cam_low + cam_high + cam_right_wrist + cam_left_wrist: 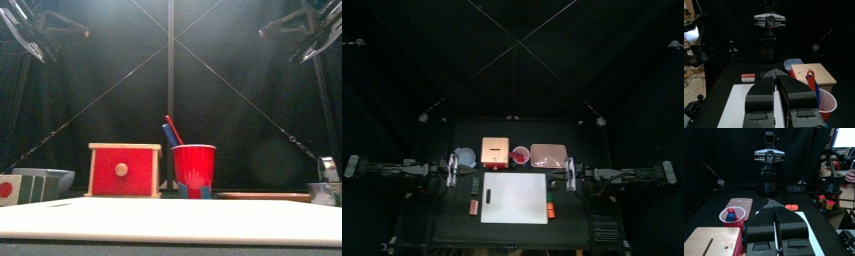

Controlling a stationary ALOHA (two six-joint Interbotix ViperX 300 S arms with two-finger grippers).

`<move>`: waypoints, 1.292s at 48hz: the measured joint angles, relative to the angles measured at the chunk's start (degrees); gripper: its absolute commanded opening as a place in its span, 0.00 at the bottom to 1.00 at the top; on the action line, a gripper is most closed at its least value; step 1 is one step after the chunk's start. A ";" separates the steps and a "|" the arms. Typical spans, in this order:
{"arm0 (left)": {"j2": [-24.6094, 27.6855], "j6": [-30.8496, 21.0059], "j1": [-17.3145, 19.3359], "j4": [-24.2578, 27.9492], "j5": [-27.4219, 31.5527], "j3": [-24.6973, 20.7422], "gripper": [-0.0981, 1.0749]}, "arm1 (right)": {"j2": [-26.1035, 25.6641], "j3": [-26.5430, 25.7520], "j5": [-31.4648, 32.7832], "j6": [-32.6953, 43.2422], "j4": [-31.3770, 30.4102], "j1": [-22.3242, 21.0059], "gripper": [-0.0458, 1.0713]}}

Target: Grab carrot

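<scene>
In the top view, your carrot is a small orange piece on the table, touching or just beside the right edge of the white board, towards the front. The right gripper sits near it, further back and just off the board's right side. The left gripper is well apart from it, across the board. The carrot's long axis seems to run front to back, along the board's edge. You cannot tell which end is the tip.

In the front view, both arms hang high at the top corners, the left arm and the right arm. Below them stand the wooden box and the red cup. The carrot cannot be made out here.

In the left wrist view, the left gripper has its jaws pressed together on nothing. The carrot lies flat well beyond the jaw tips, its length crosswise to them.

In the right wrist view, the right gripper is likewise clenched and empty. You cannot pick out the carrot here.
</scene>
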 measured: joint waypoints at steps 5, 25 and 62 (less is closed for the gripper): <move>0.00 0.00 0.09 0.53 -2.37 0.00 0.05 | 0.00 0.35 0.18 0.44 0.35 0.18 0.04; 2.55 -0.18 0.00 0.62 -6.94 1.67 0.09 | 1.67 -1.41 16.70 20.21 12.66 4.48 0.05; 7.73 -0.09 0.26 -5.27 -7.73 1.32 0.47 | 18.90 -3.96 44.12 52.47 15.56 8.96 0.76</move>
